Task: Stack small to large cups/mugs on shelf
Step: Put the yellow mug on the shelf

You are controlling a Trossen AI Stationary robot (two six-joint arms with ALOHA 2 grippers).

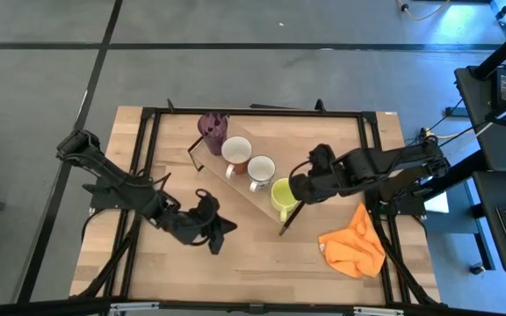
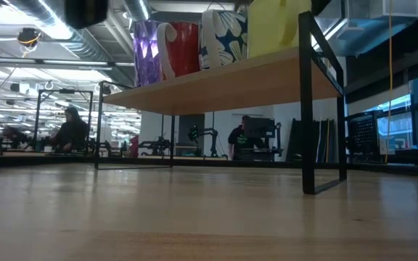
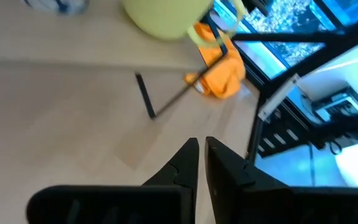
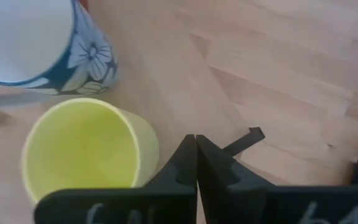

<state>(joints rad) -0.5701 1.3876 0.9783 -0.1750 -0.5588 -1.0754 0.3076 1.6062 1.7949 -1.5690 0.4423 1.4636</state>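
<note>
The shelf (image 1: pixel 240 190) stands slantwise on the table. On it, in a row, stand a purple tumbler (image 1: pixel 212 130), a brownish mug with a white inside (image 1: pixel 235 150), a white floral mug (image 1: pixel 260 168) and a yellow-green mug (image 1: pixel 282 195). In the low view they show as tumbler (image 2: pixel 145 51), red-brown mug (image 2: pixel 183 47), floral mug (image 2: pixel 223 36) and yellow-green mug (image 2: pixel 274 25). My right gripper (image 4: pixel 196 149) is shut and hovers just beside the yellow-green mug (image 4: pixel 82 149), at the shelf's right end. My left gripper (image 3: pixel 199 155) is shut over bare table, nearer than the shelf, with nothing between its fingers.
An orange cloth (image 1: pixel 354 250) lies crumpled on the table's near right part. A black metal frame (image 1: pixel 148 149) runs along the table's edges. The shelf's thin dark end bar (image 3: pixel 145 93) stands on the tabletop. People sit in the room beyond the table.
</note>
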